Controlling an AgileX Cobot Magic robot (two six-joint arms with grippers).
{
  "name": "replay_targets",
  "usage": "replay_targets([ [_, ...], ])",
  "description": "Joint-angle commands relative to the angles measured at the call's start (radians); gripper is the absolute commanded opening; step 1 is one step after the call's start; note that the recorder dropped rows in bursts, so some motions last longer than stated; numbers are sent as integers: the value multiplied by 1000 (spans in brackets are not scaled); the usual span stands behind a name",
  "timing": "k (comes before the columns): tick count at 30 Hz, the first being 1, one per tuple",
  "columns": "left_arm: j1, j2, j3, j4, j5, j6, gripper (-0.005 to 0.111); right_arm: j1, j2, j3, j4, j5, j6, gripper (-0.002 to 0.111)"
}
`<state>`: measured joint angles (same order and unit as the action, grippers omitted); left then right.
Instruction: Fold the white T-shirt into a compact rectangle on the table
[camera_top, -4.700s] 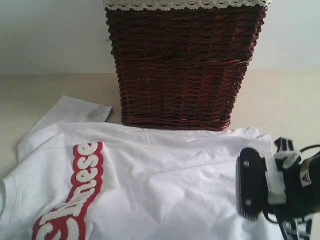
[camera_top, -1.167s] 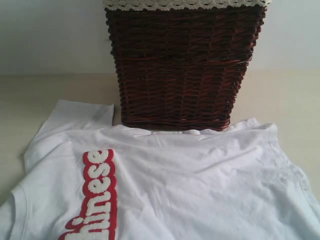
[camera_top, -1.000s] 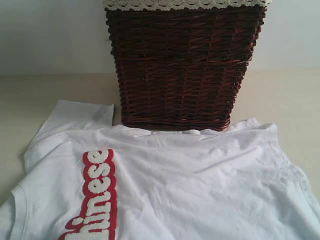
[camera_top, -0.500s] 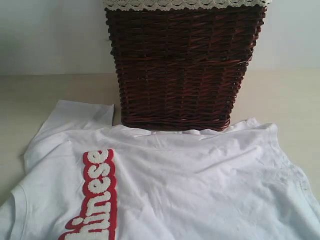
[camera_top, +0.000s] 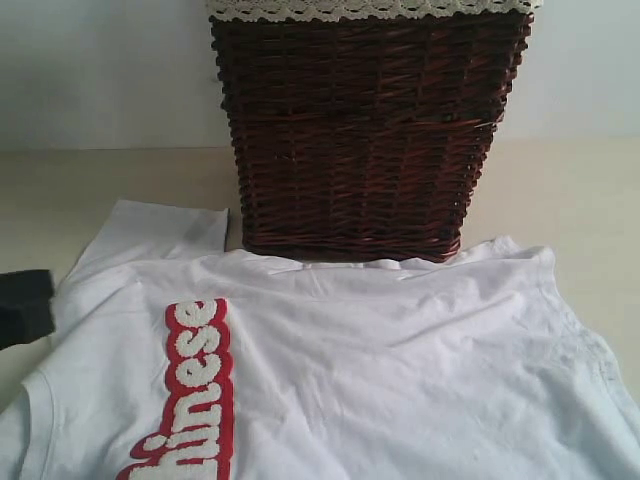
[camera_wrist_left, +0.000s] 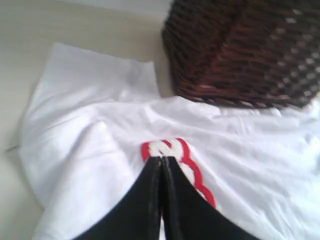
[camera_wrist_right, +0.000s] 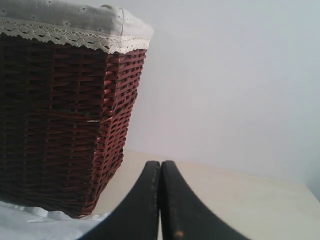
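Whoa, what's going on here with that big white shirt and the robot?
A two-armed robot is meant to fold the white T-shirt into a neat rectangle. Right now the shirt lies spread out and unfolded on the table, its top edge against the wicker basket. Neither arm holds it. The left end effector is shut and points at the shirt near the red lettering. The right end effector is shut too, faces the wall to the right of the basket and grips nothing.
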<state>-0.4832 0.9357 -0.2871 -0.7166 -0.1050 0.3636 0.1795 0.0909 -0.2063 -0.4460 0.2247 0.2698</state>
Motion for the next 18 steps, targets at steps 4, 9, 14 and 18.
replay_targets([
  [4, -4, 313, -362, 317, 618, 77, 0, -5, -6, 2, -4, -3, -3, 0],
  [9, -6, 436, -426, 209, 932, 256, 0, -5, -6, 2, -4, -3, -3, 0],
  [14, -90, 455, -391, 58, 1008, 415, 0, -5, -6, 2, -4, -3, -3, 0],
  [18, -203, 455, -388, 25, 1046, 407, 0, -5, -6, 2, -4, -3, -3, 0],
])
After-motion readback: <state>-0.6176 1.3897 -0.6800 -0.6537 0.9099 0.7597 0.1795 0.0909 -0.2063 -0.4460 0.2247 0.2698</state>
